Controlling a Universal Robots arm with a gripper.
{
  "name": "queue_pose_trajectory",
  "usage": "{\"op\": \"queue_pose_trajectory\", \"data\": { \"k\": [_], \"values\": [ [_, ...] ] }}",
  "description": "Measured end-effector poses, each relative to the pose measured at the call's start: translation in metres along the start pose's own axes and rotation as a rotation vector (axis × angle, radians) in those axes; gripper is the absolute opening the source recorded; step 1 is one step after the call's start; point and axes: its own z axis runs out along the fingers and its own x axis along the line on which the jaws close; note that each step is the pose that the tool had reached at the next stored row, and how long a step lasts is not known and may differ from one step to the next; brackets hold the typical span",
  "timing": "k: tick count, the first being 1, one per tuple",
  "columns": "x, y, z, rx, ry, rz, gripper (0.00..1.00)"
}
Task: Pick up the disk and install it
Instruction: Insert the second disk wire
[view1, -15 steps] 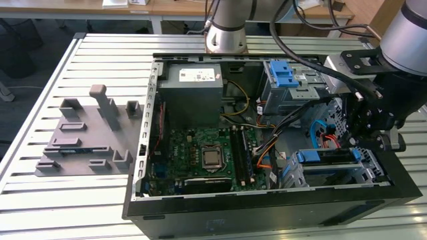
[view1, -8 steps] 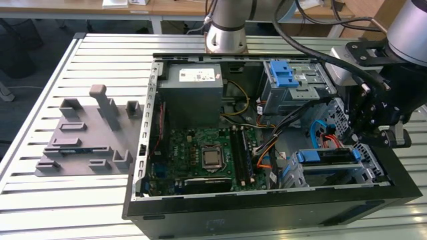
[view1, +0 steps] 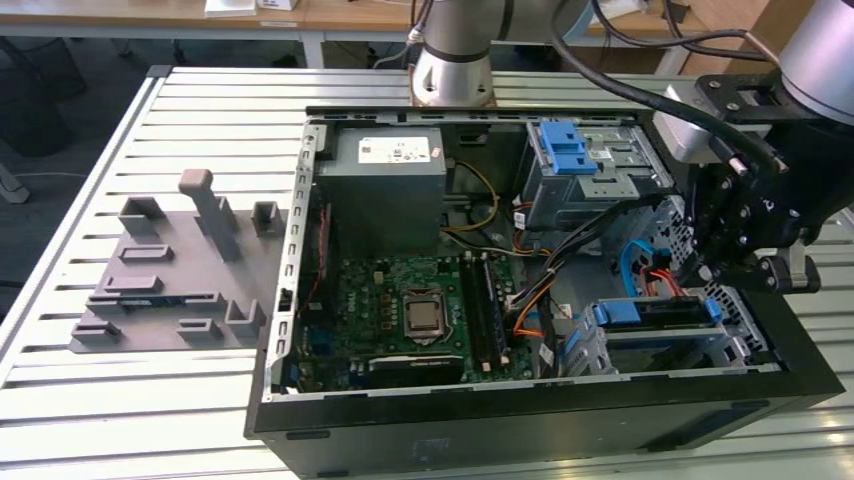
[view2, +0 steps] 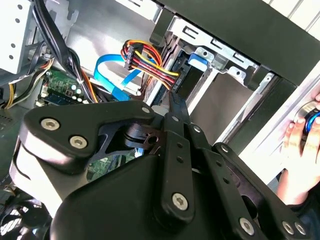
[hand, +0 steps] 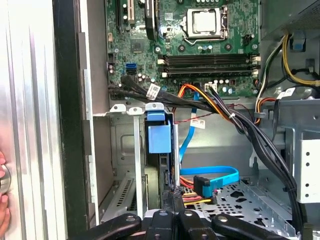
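We see white sticker (view1: 396, 151) on grey box (view1: 386, 185), small tags on cables (hand: 154, 90); print on them too small, nothing readable.

the arm (view1: 451, 45) is a silver-grey tube with thick black cables draped beside it. its gripper (view2: 176, 107) is matte black, built of angular linkage plates pinned with round silver screws.
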Motion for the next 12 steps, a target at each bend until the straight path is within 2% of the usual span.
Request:
{"op": "queue_pose_trajectory", "data": {
  "k": [6,12],
  "values": [
    [0.0001,0.0031,-0.0022,-0.0115,-0.0030,0.000,0.11],
    [0.0005,0.0095,-0.0026,-0.0129,-0.0078,0.000,0.11]
  ]
}}
